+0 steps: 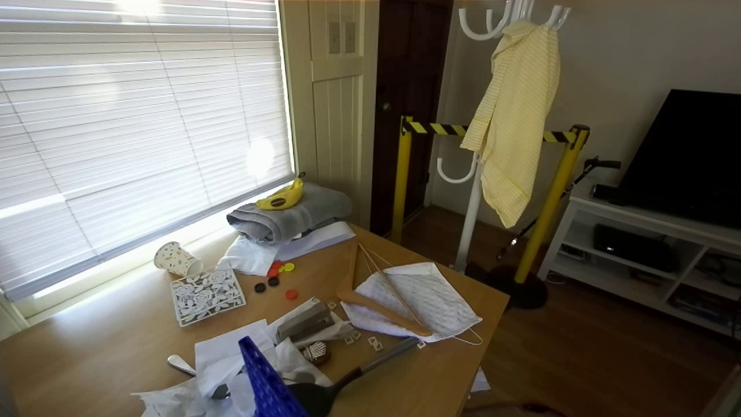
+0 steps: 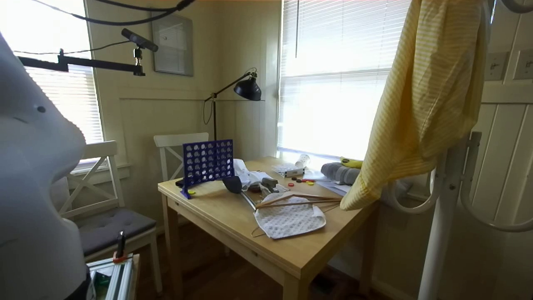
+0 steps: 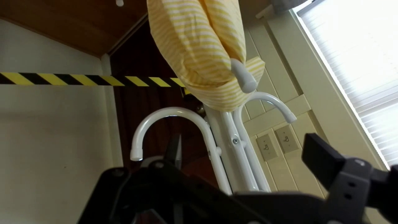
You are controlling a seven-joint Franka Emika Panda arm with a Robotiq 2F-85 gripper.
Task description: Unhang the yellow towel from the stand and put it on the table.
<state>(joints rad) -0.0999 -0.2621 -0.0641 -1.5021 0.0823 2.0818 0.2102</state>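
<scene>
The yellow towel (image 1: 518,116), pale with fine stripes, hangs in folds from the top of the white stand (image 1: 470,223). In an exterior view the towel (image 2: 433,91) hangs large at the right, its lower corner overlapping the table's far corner in the picture. In the wrist view the towel (image 3: 199,43) is bunched over a hook of the stand (image 3: 217,124), and the hook's tip pokes out. My gripper (image 3: 247,151) is open and empty, its fingers wide apart, with the stand's pole showing between them. The gripper is out of both exterior views. The wooden table (image 1: 87,359) is cluttered.
On the table lie a wooden hanger (image 1: 376,310), white patterned cloth (image 1: 425,295), a spatula (image 1: 379,362), a blue game grid (image 2: 208,162) and a grey cloth with a banana (image 1: 315,208). Striped tape (image 3: 62,79) between yellow posts (image 1: 402,179) runs behind the stand.
</scene>
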